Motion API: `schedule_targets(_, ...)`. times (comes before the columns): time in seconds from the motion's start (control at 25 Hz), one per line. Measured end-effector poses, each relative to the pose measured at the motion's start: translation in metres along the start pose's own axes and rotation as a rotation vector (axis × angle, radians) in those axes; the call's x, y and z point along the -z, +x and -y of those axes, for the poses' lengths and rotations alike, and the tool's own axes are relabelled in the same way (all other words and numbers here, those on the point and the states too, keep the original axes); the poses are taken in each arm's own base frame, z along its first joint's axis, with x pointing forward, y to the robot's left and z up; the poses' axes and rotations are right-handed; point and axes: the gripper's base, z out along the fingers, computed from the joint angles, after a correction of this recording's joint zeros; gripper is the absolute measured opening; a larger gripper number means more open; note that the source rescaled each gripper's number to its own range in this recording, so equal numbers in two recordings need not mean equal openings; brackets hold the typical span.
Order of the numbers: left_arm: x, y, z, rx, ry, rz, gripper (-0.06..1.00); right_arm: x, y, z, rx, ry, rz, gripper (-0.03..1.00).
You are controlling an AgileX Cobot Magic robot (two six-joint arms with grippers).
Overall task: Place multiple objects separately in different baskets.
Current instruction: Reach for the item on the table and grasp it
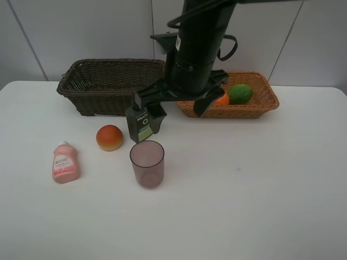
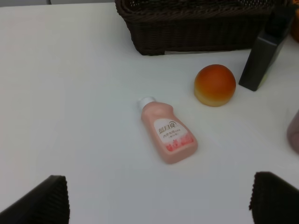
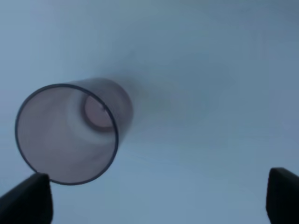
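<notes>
Nearest, the purple-tinted cup (image 1: 147,162) stands upright on the table (image 1: 271,195), directly below the right gripper (image 3: 154,200), whose jaws are spread wide and grasp nothing. The pink bottle (image 1: 65,163) lies flat further left, in front of the left gripper (image 2: 156,200), which is likewise released and empty. Behind these are the peach (image 1: 109,137) and the dark green bottle (image 1: 142,123). Farthest, the lime (image 1: 239,93) and mandarin (image 1: 221,100) are lodged in the light basket (image 1: 255,111). No item is seen in the dark basket (image 1: 103,100). Two of six are judged placed; four are left to be sorted.
</notes>
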Motion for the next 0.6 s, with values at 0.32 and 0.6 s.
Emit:
schedule_targets(0.32, 0.0, 0.0, 0.0, 0.0, 0.0, 0.0, 1.0, 0.023, 0.015, 0.051, -0.121, 0.016, 0.05, 0.97)
schedule_targets(0.6, 0.0, 0.0, 0.0, 0.0, 0.0, 0.0, 1.0, 0.064, 0.081, 0.124, -0.337, 0.067, 0.16, 0.97)
